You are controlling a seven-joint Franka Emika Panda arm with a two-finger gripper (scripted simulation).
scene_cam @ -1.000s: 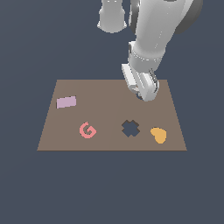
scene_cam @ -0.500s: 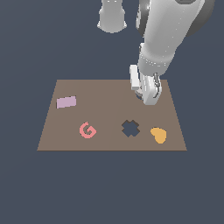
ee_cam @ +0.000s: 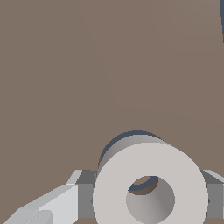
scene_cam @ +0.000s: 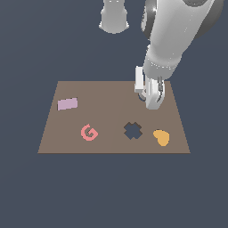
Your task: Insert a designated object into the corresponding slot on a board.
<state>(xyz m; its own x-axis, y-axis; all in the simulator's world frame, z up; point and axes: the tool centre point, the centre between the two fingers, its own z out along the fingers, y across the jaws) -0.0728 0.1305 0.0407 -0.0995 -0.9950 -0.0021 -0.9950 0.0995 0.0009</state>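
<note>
The brown board (scene_cam: 111, 95) spreads under the arm, carrying a pink G (scene_cam: 89, 132), an orange heart (scene_cam: 161, 137), a lilac block (scene_cam: 67, 103) and a dark cross cut-out (scene_cam: 132, 130). The pincer (scene_cam: 151, 99) hangs low over the board's far part toward the exterior view's right, closed on the grey ring (ee_cam: 150, 185), which sits flat between its fingers. In the wrist view a dark curved edge, probably the slot (ee_cam: 114, 144), peeks out from directly beneath the ring, slightly offset, so the remaining move looks like a small sideways correction and then straight down.
</note>
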